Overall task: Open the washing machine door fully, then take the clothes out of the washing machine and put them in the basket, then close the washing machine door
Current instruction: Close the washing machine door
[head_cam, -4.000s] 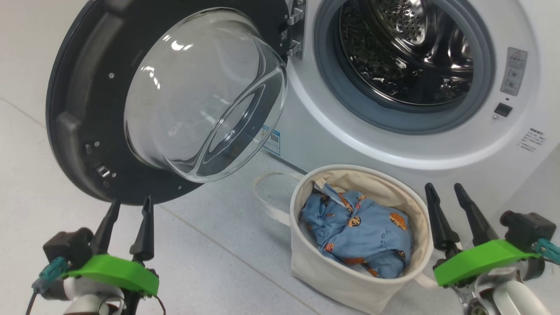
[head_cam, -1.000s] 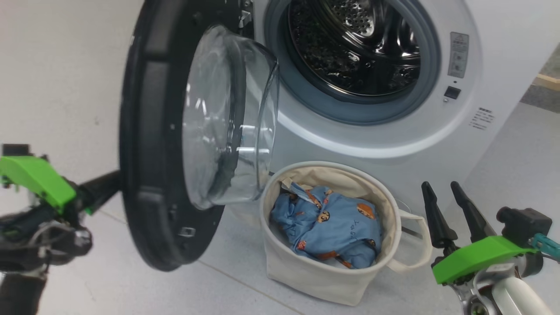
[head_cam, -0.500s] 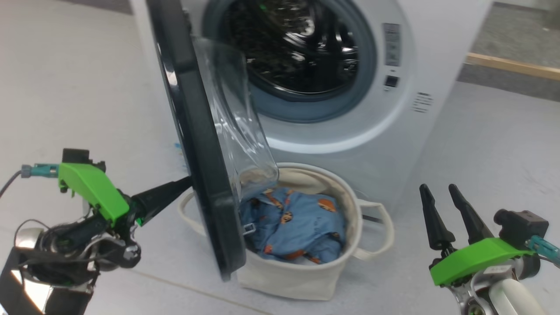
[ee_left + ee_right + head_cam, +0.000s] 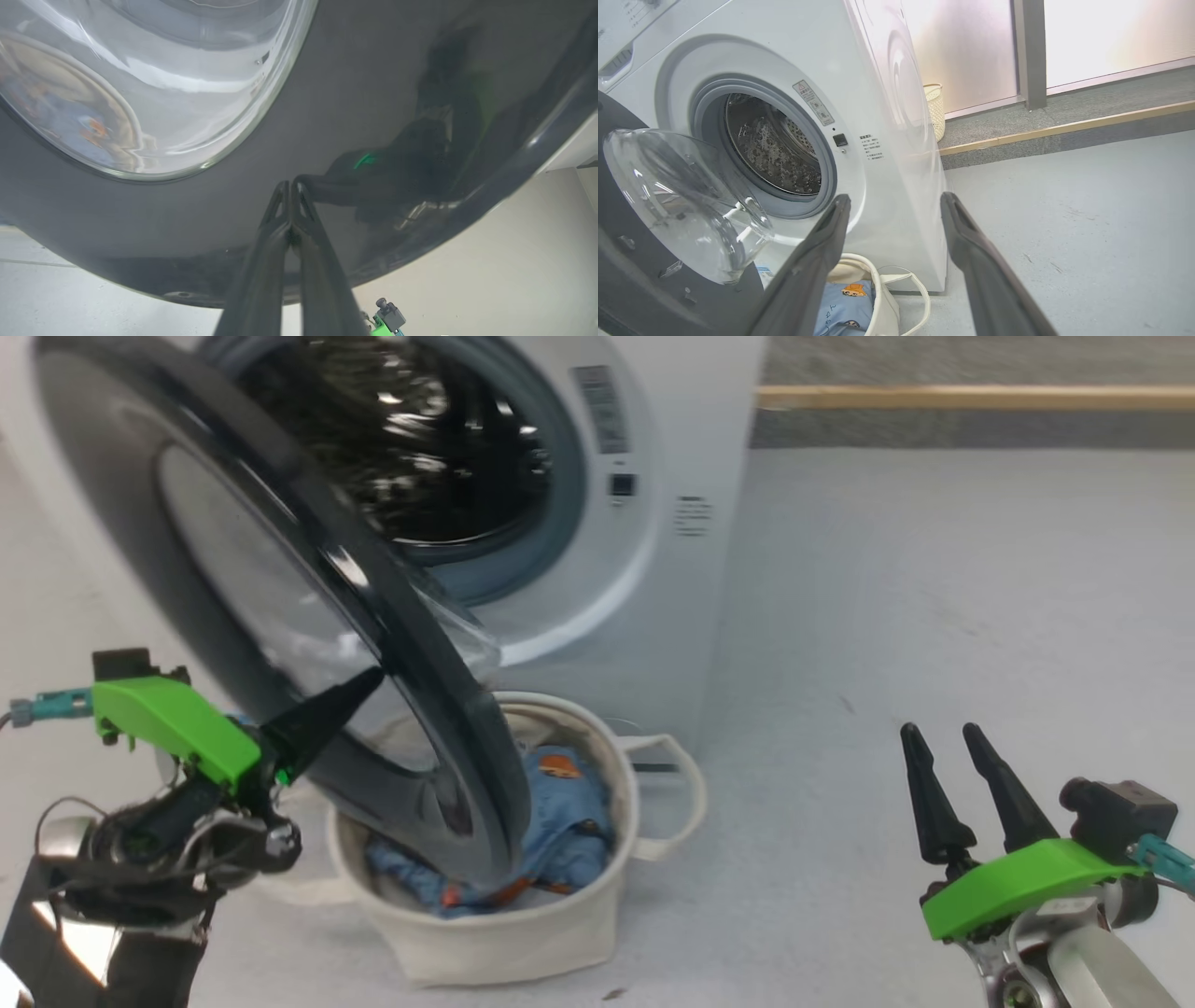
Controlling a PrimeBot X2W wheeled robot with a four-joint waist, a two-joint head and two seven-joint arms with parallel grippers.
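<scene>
The washing machine [image 4: 672, 569] stands at the upper left, its steel drum [image 4: 420, 457] showing. The washing machine door [image 4: 280, 644] hangs half swung across the mouth, glossy black outer face toward me. My left gripper [image 4: 373, 678] is shut and empty, its tips touching that face just below the glass porthole [image 4: 140, 84]; in the left wrist view the left gripper [image 4: 290, 185] meets its own reflection. The basket [image 4: 504, 933] sits under the door's lower edge, holding the clothes [image 4: 569, 821], blue with orange bears. My right gripper [image 4: 938, 737] stands open and empty at the lower right.
Grey floor [image 4: 934, 597] stretches to the right of the machine. A wooden strip [image 4: 971, 398] borders a darker raised step at the back. A small wicker basket [image 4: 936, 109] stands behind the machine by the wall. The cream tub's loop handle [image 4: 677, 793] sticks out rightward.
The door has swung from edge-on toward the machine's mouth, with my shut left gripper following on its outer face. The head camera has turned right. The right gripper has moved along with it.
</scene>
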